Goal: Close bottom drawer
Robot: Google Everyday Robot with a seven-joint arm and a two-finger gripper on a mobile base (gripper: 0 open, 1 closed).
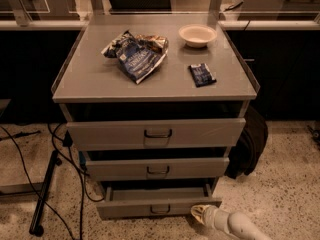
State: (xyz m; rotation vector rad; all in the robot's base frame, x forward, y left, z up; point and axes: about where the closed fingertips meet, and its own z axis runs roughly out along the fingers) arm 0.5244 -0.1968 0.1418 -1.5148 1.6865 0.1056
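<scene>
The bottom drawer point(150, 207) is the lowest and slimmest grey front of the cabinet, with a small dark loop handle point(160, 210) at its centre. It stands pulled out, with a dark gap behind its front panel. My gripper point(197, 213) comes in from the lower right on a pale arm. Its tip sits at the drawer's right front corner, just right of the handle, low near the floor.
The middle drawer point(157, 168) and top drawer point(156, 132) also stand slightly out. On the cabinet top point(90, 79) lie a chip bag point(136, 54), a white bowl point(197, 35) and a small dark packet point(202, 75). Cables and a black stand point(42, 194) are at left; a dark bag point(247, 144) is at right.
</scene>
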